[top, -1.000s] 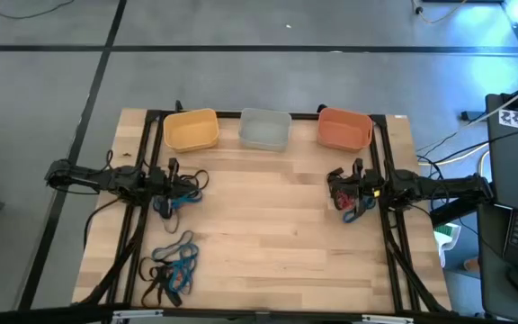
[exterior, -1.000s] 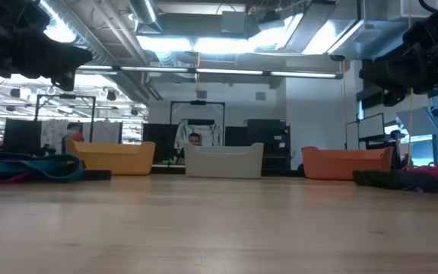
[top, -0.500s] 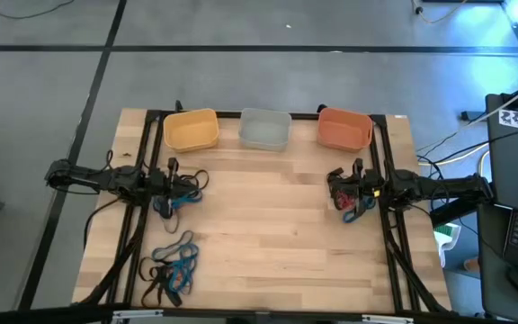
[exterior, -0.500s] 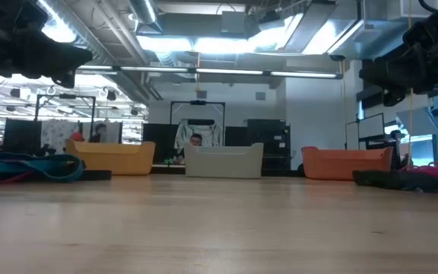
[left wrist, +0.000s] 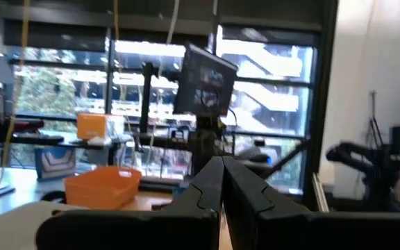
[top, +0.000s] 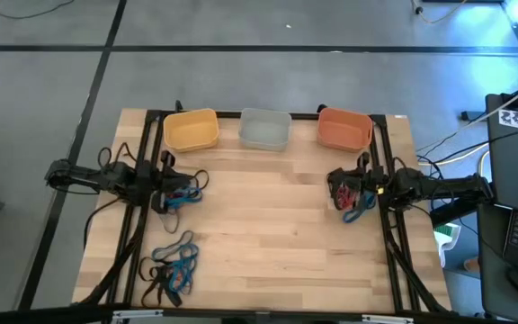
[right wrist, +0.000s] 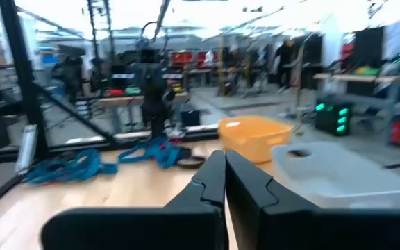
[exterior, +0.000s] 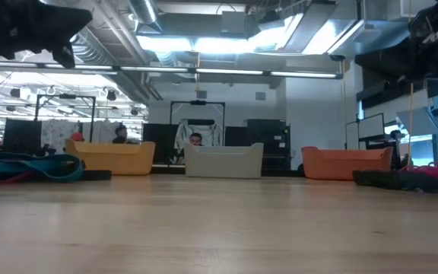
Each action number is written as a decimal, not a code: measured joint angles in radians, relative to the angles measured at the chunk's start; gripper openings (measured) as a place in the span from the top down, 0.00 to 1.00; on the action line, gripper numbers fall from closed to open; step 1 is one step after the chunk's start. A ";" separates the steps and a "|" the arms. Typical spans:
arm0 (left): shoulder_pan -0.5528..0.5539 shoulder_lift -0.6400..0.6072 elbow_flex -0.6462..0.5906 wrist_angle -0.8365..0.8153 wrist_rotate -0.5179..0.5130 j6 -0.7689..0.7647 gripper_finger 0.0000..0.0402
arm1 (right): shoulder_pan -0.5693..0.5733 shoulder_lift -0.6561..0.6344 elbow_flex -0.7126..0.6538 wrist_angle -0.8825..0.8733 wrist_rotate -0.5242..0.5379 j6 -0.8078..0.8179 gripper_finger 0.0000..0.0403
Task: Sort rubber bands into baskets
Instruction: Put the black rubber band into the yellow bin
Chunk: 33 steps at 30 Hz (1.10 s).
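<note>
Plainly, the sorting has hardly begun: seen from above, the yellow basket (top: pixel 191 130), the pale grey basket (top: pixel 264 129) and the orange basket (top: pixel 344 128) stand in a row along the far edge of the bench (top: pixel 268 234), and no band shows in any of them. The left gripper (top: pixel 171 171) is clenched with nothing between its fingers, as its own wrist view shows, and it sits raised at the left side of the bench, with a tangle of blue and black rubber bands (top: pixel 180 191) just beside and below it. A second heap of bands (top: pixel 171 266) lies well apart from it, toward the near edge. The right gripper (top: pixel 356 175) is likewise clenched on nothing, held up at the right side, with a small cluster of red and blue bands (top: pixel 349 200) just beneath it. In the low view both arms hang clear of the wood and the piles rest flat on it. Judging from this, every pile is left to sort, and each gripper would need to release its fingers before going down on the nearest heap.
</note>
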 joint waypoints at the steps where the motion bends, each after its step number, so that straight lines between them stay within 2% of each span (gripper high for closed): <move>1: 0.000 0.003 0.000 0.010 -0.013 0.000 0.99 | 0.000 0.000 0.000 0.021 0.014 -0.005 0.96; 8: 0.000 0.070 0.000 0.082 -0.053 0.021 0.99 | 0.000 0.001 0.024 0.131 0.057 -0.151 0.96; 14: 0.000 0.184 0.009 0.142 -0.067 0.085 0.99 | 0.000 0.002 0.111 0.164 0.057 -0.162 0.96; 21: 0.000 0.357 0.079 0.139 -0.120 0.060 0.99 | 0.000 0.102 0.161 0.187 0.108 -0.211 0.96; 28: 0.003 0.547 0.231 -0.052 -0.224 0.010 0.99 | 0.000 0.299 0.274 0.211 0.127 -0.261 0.96; 33: 0.045 0.660 0.340 -0.211 -0.239 -0.057 0.99 | 0.000 0.441 0.384 0.220 0.127 -0.312 0.96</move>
